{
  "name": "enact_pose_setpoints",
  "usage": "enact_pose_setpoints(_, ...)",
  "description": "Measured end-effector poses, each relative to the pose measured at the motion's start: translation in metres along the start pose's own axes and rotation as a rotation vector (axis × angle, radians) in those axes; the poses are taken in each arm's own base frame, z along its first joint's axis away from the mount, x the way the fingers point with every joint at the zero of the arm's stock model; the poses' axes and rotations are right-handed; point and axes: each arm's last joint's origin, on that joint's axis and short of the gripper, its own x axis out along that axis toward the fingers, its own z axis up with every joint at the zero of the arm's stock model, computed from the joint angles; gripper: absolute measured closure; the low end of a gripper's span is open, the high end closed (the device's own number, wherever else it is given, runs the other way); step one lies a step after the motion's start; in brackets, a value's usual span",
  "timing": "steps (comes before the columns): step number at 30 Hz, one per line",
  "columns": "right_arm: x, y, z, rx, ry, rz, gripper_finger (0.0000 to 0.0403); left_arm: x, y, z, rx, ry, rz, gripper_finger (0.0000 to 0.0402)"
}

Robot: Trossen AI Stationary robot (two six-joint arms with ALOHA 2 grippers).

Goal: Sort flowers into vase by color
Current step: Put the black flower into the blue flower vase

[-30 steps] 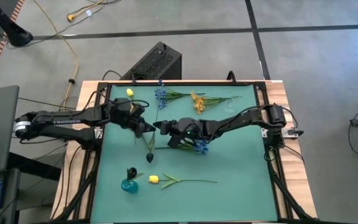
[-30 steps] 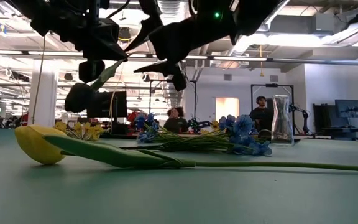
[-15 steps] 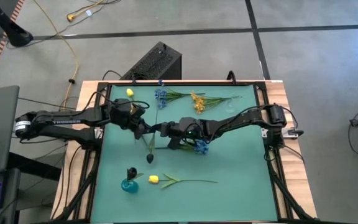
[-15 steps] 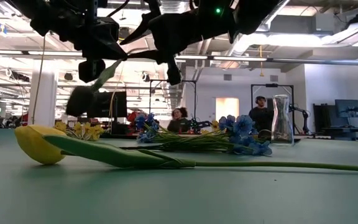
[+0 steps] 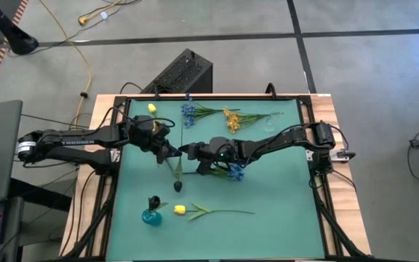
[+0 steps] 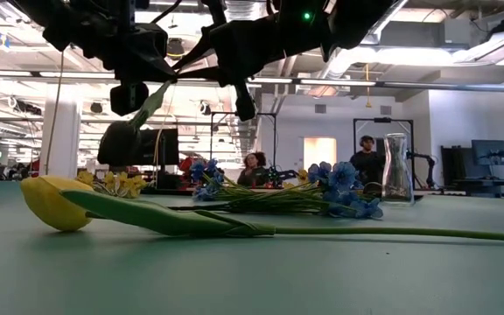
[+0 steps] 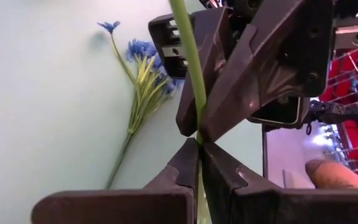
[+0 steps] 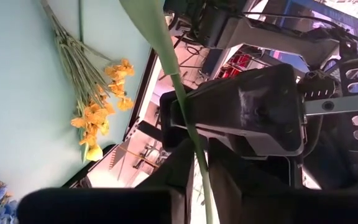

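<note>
Flowers: the dark-headed flower (image 5: 177, 185) is held up over the middle of the surface (image 5: 282, 196), head hanging down, stem gripped from both sides. Looks like a handover between the arms, probably so the stem can be regripped or passed across.
Left pincer (image 7: 199, 149): closed on the green stem (image 7: 188, 56), seen clearly in the left wrist view, fingers pinched together right on it.
Right pincer (image 8: 194, 155): also narrowed around the same stem, just beside the left one, tip to tip. Whether it's fully clamped can't quite be told, but the stem is run between its fingers.
Other flowers: a blue bunch (image 5: 188, 113) and an orange bunch (image 5: 231, 118) are laid at the far edge, another blue one (image 5: 235, 172) under the right arm, a yellow tulip (image 5: 180, 209) near the front.
Vases: a teal vase (image 5: 151, 216) with a dark flower in it is stood at the front left; a clear glass vase (image 6: 396, 169) is seen in the low view at the far right.
Guess: dark ones are probably meant for the teal vase, so the held flower would be carried there next.
</note>
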Motion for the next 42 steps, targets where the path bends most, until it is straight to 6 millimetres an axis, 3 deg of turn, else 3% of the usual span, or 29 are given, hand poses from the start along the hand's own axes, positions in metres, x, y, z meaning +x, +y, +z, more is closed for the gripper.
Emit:
enact_pose_setpoints(13, 0.000, 0.001, 0.003, 0.104, -0.046, 0.009, 0.0377, 0.000, -0.001, 0.000, 0.034, 0.010, -0.017, 0.0394)
enact_pose_setpoints(24, -0.001, 0.003, 0.004, 0.215, -0.058, 0.036, 0.0383, -0.003, -0.005, 0.005, 0.178, -0.014, 0.015, 0.0297)
enact_pose_setpoints(31, -0.007, 0.008, 0.009, 0.275, -0.123, 0.139, 0.0384, -0.024, -0.011, 0.024, 0.280, -0.074, 0.139, 0.0260)
enact_pose_setpoints(36, -0.026, -0.009, -0.004, 0.472, -0.216, 0.203, 0.0384, -0.043, -0.010, 0.027, 0.354, -0.140, 0.254, 0.0258)
enact_pose_setpoints(42, -0.057, -0.032, -0.028, 0.834, -0.391, 0.296, 0.0384, -0.066, -0.014, 0.023, 0.516, -0.217, 0.376, 0.0258)
